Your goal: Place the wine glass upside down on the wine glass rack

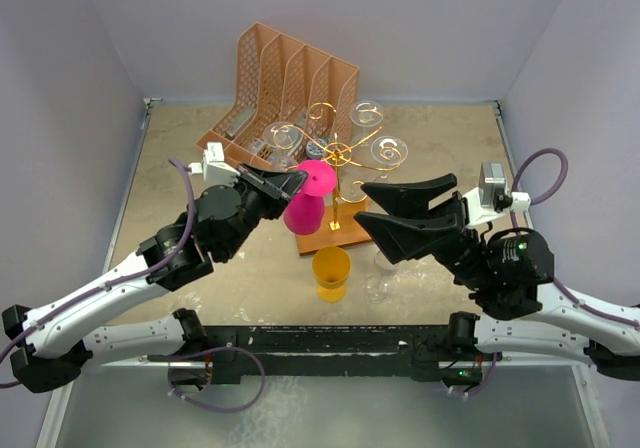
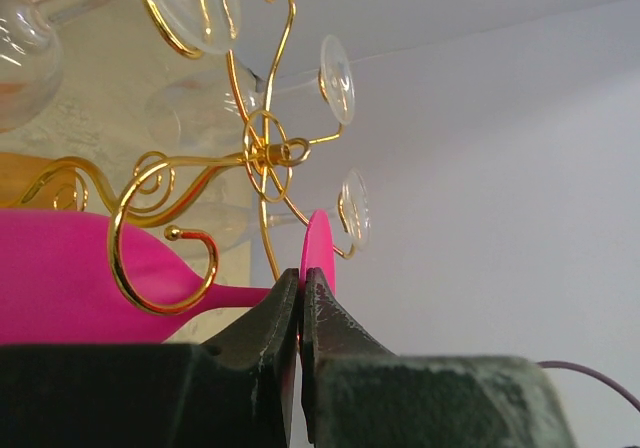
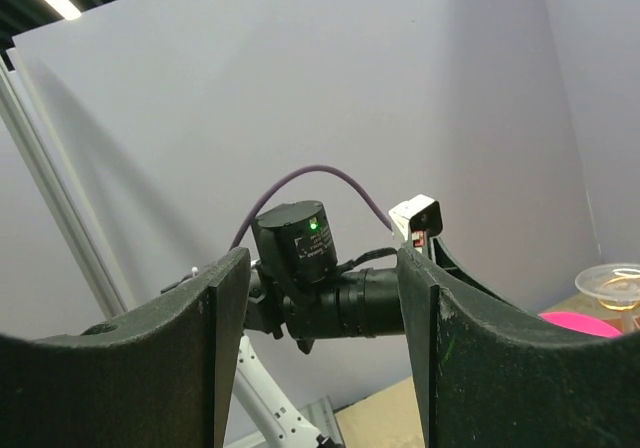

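Note:
The pink wine glass (image 1: 305,206) hangs foot-up, bowl down, beside the left side of the gold wire rack (image 1: 338,152), above its wooden base (image 1: 338,232). My left gripper (image 1: 290,182) is shut on the glass's flat foot. In the left wrist view the left gripper (image 2: 301,280) pinches the pink foot (image 2: 318,248). The stem (image 2: 235,295) and bowl (image 2: 60,278) run left behind a gold curled arm (image 2: 165,268); whether they touch it I cannot tell. My right gripper (image 1: 363,205) is open and empty, right of the rack, also in the right wrist view (image 3: 322,258).
Three clear glasses (image 1: 388,153) hang upside down on the rack. A yellow glass (image 1: 332,272) and a clear glass (image 1: 380,278) stand in front of the base. A peach slotted file organizer (image 1: 285,83) stands behind the rack at the back wall.

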Motion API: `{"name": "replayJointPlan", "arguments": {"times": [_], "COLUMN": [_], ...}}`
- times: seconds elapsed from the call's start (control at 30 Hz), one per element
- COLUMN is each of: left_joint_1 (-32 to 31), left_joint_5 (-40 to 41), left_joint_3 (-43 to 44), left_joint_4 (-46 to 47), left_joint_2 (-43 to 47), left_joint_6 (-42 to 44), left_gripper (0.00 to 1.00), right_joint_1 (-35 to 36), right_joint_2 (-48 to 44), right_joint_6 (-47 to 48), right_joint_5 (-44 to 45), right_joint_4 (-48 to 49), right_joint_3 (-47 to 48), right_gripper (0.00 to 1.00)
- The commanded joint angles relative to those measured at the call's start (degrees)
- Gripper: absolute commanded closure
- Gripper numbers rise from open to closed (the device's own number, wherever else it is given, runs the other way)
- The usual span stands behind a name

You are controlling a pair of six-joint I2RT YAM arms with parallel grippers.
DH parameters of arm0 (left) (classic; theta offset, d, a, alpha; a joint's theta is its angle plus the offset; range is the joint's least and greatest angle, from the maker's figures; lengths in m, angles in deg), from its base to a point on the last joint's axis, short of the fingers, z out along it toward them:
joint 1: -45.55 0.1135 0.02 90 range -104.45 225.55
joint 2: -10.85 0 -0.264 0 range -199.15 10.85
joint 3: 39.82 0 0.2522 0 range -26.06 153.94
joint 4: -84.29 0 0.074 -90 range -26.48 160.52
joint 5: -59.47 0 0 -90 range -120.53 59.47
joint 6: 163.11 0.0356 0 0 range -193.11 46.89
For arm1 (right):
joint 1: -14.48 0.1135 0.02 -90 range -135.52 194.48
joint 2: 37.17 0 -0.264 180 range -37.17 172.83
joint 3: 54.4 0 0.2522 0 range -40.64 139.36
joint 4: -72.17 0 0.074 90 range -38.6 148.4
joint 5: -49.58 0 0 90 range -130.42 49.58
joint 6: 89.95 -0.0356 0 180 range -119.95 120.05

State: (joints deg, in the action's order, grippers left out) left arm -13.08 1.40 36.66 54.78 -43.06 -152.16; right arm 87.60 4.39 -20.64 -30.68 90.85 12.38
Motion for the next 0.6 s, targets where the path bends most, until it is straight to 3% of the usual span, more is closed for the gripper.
{"name": "replayJointPlan", "arguments": {"times": [0.0,0.3,0.57], "left_joint_1": [0.1,0.7,6.1], "left_joint_5": [5.9,9.7,4.8], "left_joint_3": [-0.5,0.1,-1.5], "left_joint_4": [6.0,6.2,7.5], "left_joint_2": [0.1,-1.3,-1.4], "left_joint_6": [-1.0,0.0,-1.7], "left_gripper": [1.00,1.00,1.00], "right_joint_1": [0.2,0.2,0.2], "right_joint_2": [1.0,1.9,1.7], "right_joint_6": [-0.8,-0.8,-1.1], "right_joint_5": [0.5,-0.5,0.1], "right_joint_4": [2.0,3.0,2.5], "right_joint_3": [0.5,0.6,0.5], "right_gripper": [0.38,0.38,0.38]}}
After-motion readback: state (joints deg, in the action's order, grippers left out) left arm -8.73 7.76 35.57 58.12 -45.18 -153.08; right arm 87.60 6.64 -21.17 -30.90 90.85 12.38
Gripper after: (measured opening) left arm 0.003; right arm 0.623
